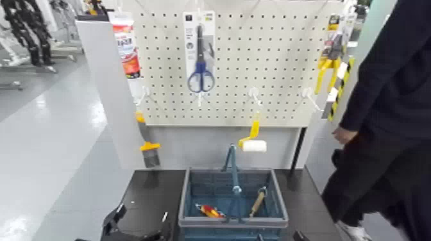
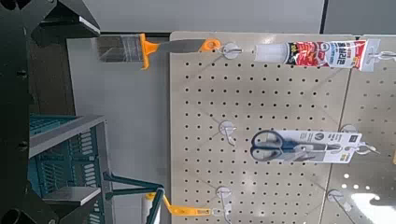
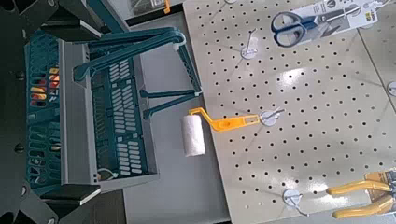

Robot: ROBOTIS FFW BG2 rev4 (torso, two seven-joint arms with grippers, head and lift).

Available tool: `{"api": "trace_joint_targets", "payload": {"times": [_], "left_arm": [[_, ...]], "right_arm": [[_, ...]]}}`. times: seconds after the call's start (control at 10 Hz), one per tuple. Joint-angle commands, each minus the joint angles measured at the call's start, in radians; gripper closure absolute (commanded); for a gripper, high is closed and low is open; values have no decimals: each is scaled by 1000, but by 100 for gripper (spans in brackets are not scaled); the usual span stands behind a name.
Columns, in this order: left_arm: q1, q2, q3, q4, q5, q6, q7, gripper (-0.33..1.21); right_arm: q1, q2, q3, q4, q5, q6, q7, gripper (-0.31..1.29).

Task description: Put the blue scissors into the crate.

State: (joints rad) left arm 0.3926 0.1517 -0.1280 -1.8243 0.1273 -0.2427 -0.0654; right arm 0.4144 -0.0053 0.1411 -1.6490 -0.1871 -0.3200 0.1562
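Blue scissors (image 1: 201,78) hang on their white card from the upper part of the pegboard (image 1: 167,38), loops downward, behind and above the crate (image 1: 234,222). They are well apart from both arms, and nothing has hold of them.

Around them on the board hang a red-and-white tube (image 1: 127,54) to the left and a yellow-handled tool (image 1: 330,61) to the right. Lower down are a brush (image 1: 151,155) and a paint roller (image 1: 254,146).

The crate sits on the dark table (image 1: 144,195) with its handle upright. A red-and-yellow item (image 1: 210,211) and something with a tan handle (image 1: 258,201) already lie inside.

The left end effector (image 2: 82,110) is low, by the crate's left side, its fingers apart and nothing between them. The right end effector (image 3: 90,110) is low towards the crate's right, also spread and empty.

So this task looks to be at its start: reaching, gripping, unhooking, carrying over and releasing all remain. A person's hand (image 1: 344,135) shows on the right, beside the board.
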Motion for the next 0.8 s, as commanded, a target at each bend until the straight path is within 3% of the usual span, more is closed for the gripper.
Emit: {"api": "trace_joint_targets", "payload": {"times": [0.1, 0.5, 0.8], "left_arm": [[-1, 2, 1, -1, -2, -1, -1, 12], [-6, 2, 2, -3, 12, 17, -8, 12], [-81, 0, 31, -26, 54, 123, -105, 12]], "right_arm": [[1, 1, 0, -2, 0, -1, 0, 15], [1, 1, 0, -2, 0, 2, 0, 15], [0, 2, -2, 0, 0, 2, 0, 15]]}}
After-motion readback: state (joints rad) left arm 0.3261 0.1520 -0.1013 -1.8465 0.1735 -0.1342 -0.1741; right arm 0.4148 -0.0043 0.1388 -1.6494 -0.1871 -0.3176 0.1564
